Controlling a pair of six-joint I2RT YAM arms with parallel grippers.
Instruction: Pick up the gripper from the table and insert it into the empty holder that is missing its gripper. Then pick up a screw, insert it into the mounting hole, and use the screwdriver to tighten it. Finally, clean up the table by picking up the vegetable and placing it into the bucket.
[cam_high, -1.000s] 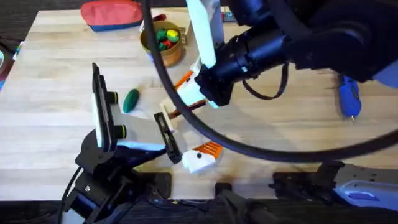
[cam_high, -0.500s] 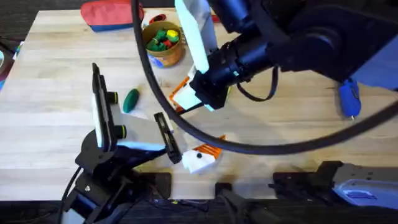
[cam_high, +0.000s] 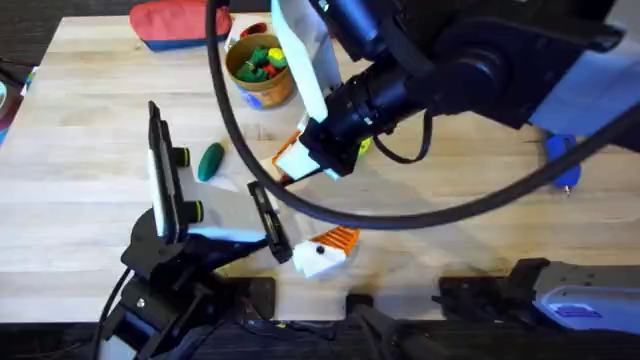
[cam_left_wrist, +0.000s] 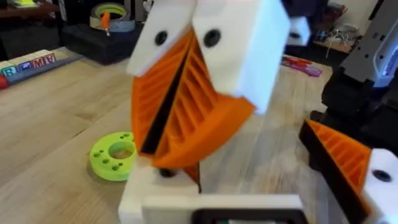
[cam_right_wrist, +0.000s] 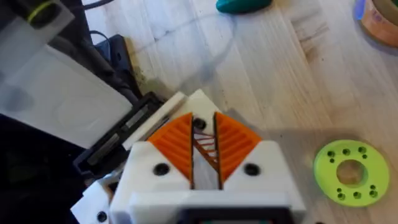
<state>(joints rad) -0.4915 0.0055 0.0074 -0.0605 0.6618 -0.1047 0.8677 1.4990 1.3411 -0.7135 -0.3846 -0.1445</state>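
Observation:
My right gripper (cam_high: 297, 160) reaches across the table's middle, its white fingers (cam_right_wrist: 155, 165) with orange pads shut on the orange ribbed gripper (cam_right_wrist: 205, 149). It hangs right over the plain white holder (cam_right_wrist: 198, 99), which is one finger of my left gripper (cam_left_wrist: 261, 186). The left gripper (cam_high: 310, 212) stands open; its other finger (cam_left_wrist: 348, 168) carries an orange wedge. The dark green vegetable (cam_high: 210, 160) lies left of both grippers. Farther back stands the yellow-rimmed bucket (cam_high: 262, 70). The blue screwdriver (cam_high: 562, 160) lies at the right, half covered by the right arm. A screw is out of view.
A yellow-green ring (cam_right_wrist: 349, 171) lies on the wood close beside the right gripper. A red pouch (cam_high: 180, 22) sits at the back left edge. The left arm's black upright frame (cam_high: 160, 180) stands at the front left. Open tabletop lies at the far left.
The right arm has swung left, bringing its gripper and the orange wedge over the left gripper's white holder. It now covers more of the screwdriver. The left arm has not moved.

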